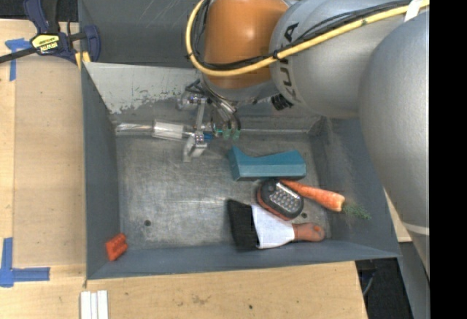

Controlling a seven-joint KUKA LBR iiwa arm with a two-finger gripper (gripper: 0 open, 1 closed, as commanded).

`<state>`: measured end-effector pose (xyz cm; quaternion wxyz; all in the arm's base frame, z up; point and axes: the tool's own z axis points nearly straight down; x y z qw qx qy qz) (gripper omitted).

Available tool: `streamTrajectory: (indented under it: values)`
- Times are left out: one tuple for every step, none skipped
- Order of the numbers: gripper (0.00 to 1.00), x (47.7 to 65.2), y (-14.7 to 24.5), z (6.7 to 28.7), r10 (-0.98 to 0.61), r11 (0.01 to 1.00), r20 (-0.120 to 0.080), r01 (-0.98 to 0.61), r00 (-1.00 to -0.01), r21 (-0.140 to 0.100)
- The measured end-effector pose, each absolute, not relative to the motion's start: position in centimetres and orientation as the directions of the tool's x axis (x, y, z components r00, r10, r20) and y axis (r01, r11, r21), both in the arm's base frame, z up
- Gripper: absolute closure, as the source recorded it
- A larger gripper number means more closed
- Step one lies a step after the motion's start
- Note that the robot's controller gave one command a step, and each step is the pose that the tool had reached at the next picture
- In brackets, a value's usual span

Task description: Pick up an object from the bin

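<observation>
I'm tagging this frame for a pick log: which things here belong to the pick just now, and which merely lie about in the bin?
In the job:
gripper
clear plastic piece, right beside the gripper on its left

Lying about:
teal block
carrot
red and black gadget
black and white brush
small orange scrap
</observation>
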<state>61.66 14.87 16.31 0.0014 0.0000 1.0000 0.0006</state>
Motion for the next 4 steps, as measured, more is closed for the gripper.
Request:
streamTrajectory:
  values:
    - [0.00, 61.9, 15.4, 11.0, 0.044, 0.999, -0.009, 0.044, -0.999, 0.003]
    - [0.00, 60.0, 14.5, 7.9, 0.197, 0.980, -0.005, 0.197, -0.980, 0.003]
    - [0.00, 61.3, 14.7, 7.7, 0.106, 0.994, 0.003, 0.106, -0.994, 0.001]
    - [1.00, 62.8, 16.7, 7.7, 0.051, 0.999, -0.001, 0.051, -0.999, 0.003]
